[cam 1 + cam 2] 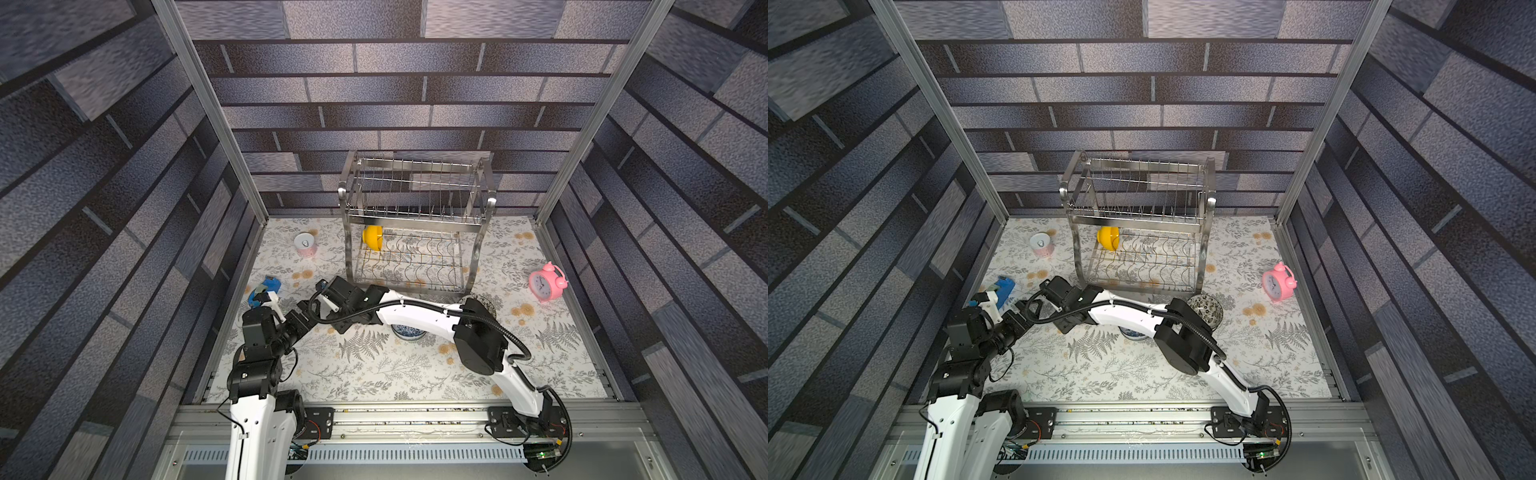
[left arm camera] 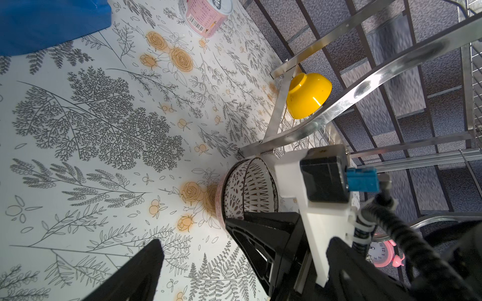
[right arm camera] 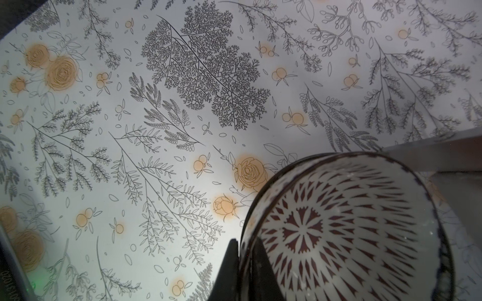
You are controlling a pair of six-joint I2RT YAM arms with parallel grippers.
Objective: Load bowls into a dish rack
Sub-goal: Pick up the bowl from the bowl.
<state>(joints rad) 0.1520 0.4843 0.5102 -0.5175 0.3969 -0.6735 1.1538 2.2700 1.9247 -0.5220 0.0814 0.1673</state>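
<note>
Altogether, five bowls are showing, and one dish rack (image 1: 415, 219) is standing at the back of the floral tabletop (image 1: 374, 374).

Going from the left:
- A brown-and-white patterned bowl (image 3: 339, 229) is sitting open side up inside another bowl near the rack's front left foot, and the right arm is hiding them in both top views.
- A yellow bowl (image 1: 372, 237) is leaning on edge at the left end of the rack's lower tier.
- A blue-and-white bowl (image 1: 409, 332) is peeking out from under the right forearm.
- A dark flowered bowl (image 1: 1206, 309) is lying just in front of the rack's right foot, half covered by the elbow.

Around them, a blue object (image 1: 268, 286) is lying at the left edge, a pink-and-white can (image 1: 306, 245) is standing behind it, and a pink alarm clock (image 1: 546, 282) is standing far right. The right arm is stretching across the rack's front.

The left gripper (image 2: 193, 232) is hovering close beside the patterned bowl, its jaws standing wide apart and holding nothing. The right gripper (image 3: 245, 250) is pinching that bowl's rim, with its jaws nearly together, one inside the wall and one outside. Whether the bowl is resting in the other bowl or hanging just above it, I cannot tell.
</note>
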